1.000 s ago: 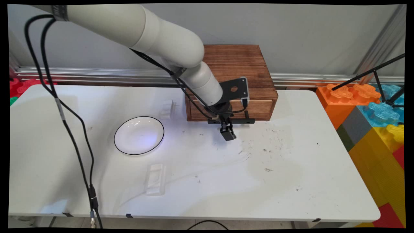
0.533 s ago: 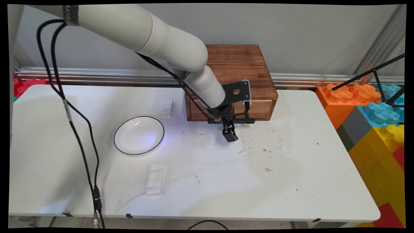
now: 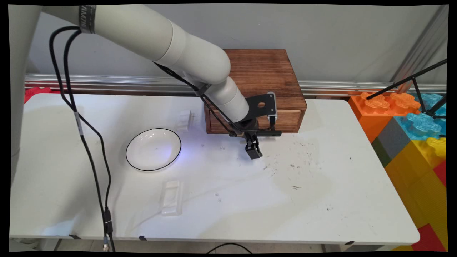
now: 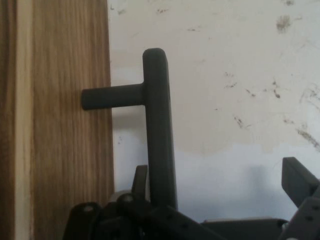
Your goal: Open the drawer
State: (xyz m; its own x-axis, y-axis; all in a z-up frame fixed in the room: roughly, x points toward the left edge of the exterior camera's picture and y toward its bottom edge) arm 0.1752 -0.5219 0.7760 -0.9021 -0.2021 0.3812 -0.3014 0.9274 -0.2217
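Observation:
A dark wooden drawer box [image 3: 266, 71] stands at the table's back, its lighter drawer front [image 3: 287, 120] facing the near side. A black bar handle [image 3: 275, 133] runs across that front. My gripper [image 3: 253, 150] hangs right at the handle, pointing down at the table. The hand view shows the handle bar [image 4: 159, 125] running up between the two fingers, close to the left finger [image 4: 141, 176], with the right finger [image 4: 298, 177] far off. The gripper [image 4: 218, 175] is open around the bar. The drawer front [image 4: 70, 125] fills the left side of that view.
A white bowl with a black rim [image 3: 153, 149] sits left of the drawer box. A small white piece [image 3: 185, 120] lies beside the box, and a clear plastic piece [image 3: 172, 197] near the front. Big coloured toy blocks [image 3: 410, 125] and a black stand [image 3: 421, 89] flank the table's right end.
The wrist and gripper have shifted slightly to the right and a little lower along the handle. Nothing else on the table has moved.

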